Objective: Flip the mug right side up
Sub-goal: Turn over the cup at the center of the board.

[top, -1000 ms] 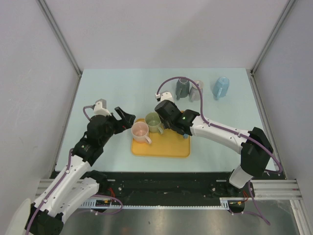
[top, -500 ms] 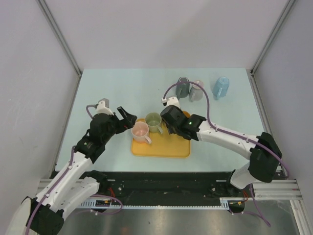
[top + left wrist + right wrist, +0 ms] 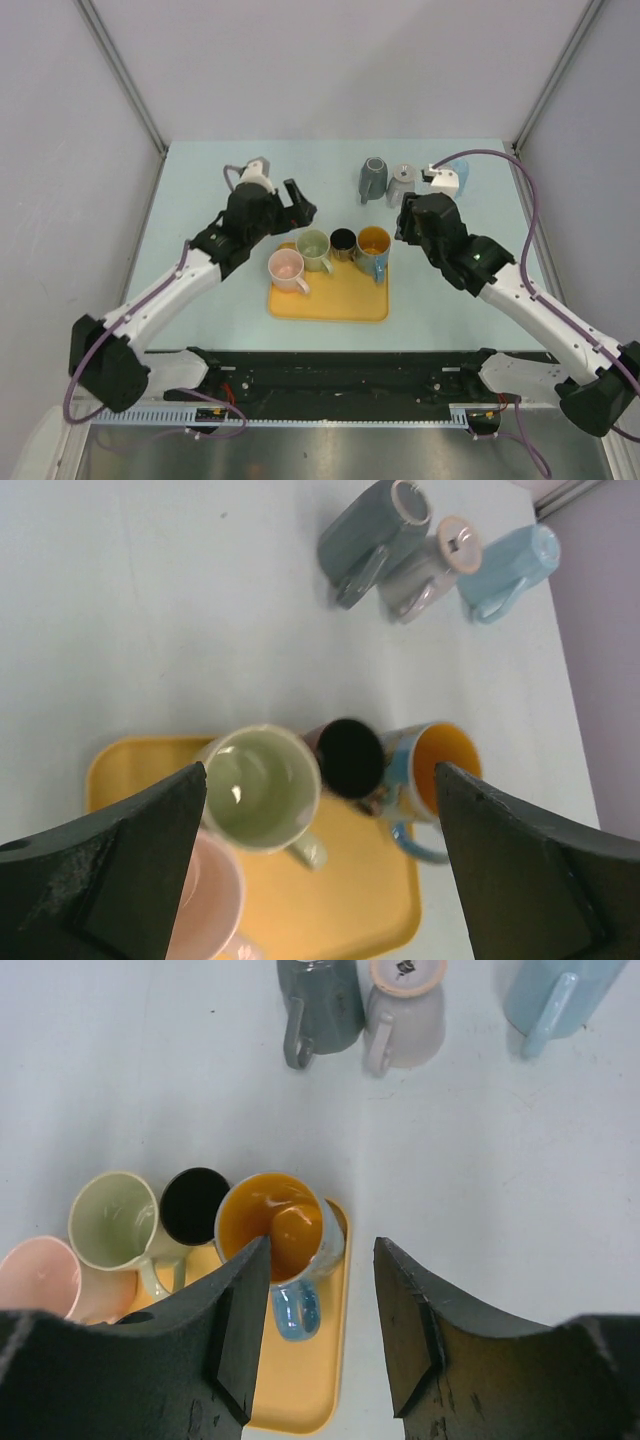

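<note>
Standing mouth-up at the right end of the yellow tray (image 3: 330, 305), just right of centre in the top view, the mug (image 3: 372, 243) shows a glossy orange inside and a blue outside. Some darker print marks its wall, too small to read. Its blue loop handle points toward the lower edge of the frame. It sits close against a black mug (image 3: 343, 240), with a pale green mug (image 3: 313, 245) next along and a pink mug (image 3: 286, 267) at the tray's lower left; all four are upright.

The right gripper (image 3: 321, 1248) hangs above and to the right of the tray, jaws apart with nothing between them and well clear of the orange-lined mug. The left gripper (image 3: 298, 203) hovers above the tray's upper left corner, jaws spread wide and empty.

Near the upper right of the pale tabletop (image 3: 190, 180), a dark grey mug (image 3: 373, 178), a light grey mug (image 3: 402, 183) and a light blue mug (image 3: 455, 178) stand in a row.
</note>
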Motion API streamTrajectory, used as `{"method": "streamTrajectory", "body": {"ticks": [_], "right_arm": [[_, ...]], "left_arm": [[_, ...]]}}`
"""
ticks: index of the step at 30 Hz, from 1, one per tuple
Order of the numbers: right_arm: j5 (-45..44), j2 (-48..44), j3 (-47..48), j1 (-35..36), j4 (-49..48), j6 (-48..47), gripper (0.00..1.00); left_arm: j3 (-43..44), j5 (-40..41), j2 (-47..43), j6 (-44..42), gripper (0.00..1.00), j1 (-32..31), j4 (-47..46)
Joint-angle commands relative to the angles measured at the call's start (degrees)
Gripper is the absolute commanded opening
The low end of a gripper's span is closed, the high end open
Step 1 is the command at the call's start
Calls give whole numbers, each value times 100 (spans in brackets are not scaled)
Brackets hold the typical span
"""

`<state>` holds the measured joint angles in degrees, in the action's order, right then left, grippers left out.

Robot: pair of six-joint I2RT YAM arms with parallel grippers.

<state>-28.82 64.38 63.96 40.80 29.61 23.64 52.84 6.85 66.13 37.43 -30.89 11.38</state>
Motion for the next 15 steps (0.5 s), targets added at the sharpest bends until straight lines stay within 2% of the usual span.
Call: {"method": "streamTrajectory", "body": {"ticks": [1,5,9,15], "right_arm": [[7,-390,-384,-186,-323,229,51],[227,-242,-455,-545,-639,211,52],[771,188,-455,-1422,-1114,694,52],[746,1269,-394,-1846,-1862,976,51]], "left_arm": [[1306,176,1084,-341,100,-127,-92],[2334,106,2147,-332,100,-118,137],[2810,-34,2589,-491,100,-83,137],[3584,-612,3124,-1255,100,-48,198]]}}
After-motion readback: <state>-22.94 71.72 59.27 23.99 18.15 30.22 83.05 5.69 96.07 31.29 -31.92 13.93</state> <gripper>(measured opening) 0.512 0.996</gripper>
